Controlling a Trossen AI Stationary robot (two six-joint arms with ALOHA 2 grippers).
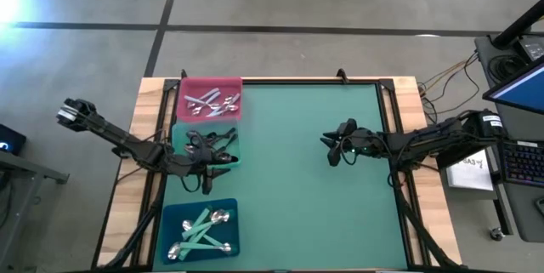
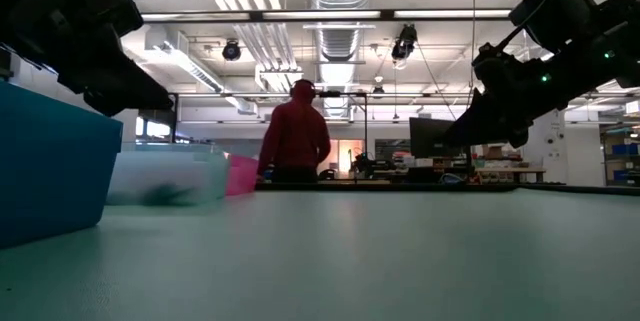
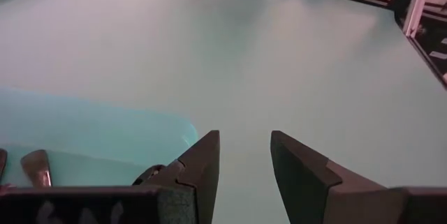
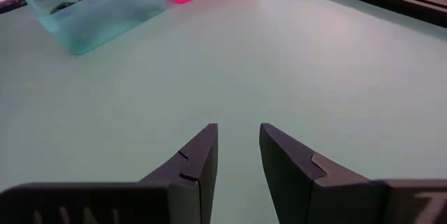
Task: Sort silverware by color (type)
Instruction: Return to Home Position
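Left hand (image 3: 244, 140) spread, empty, at green tray (image 3: 105, 126) edge | right hand (image 4: 238, 130) spread, mid-table | low view alone: person (image 2: 295, 136)

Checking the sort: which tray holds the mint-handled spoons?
The blue tray, at the row's end farthest from the pink tray; that one holds pale-handled pieces, and the green tray between them black-handled ones.
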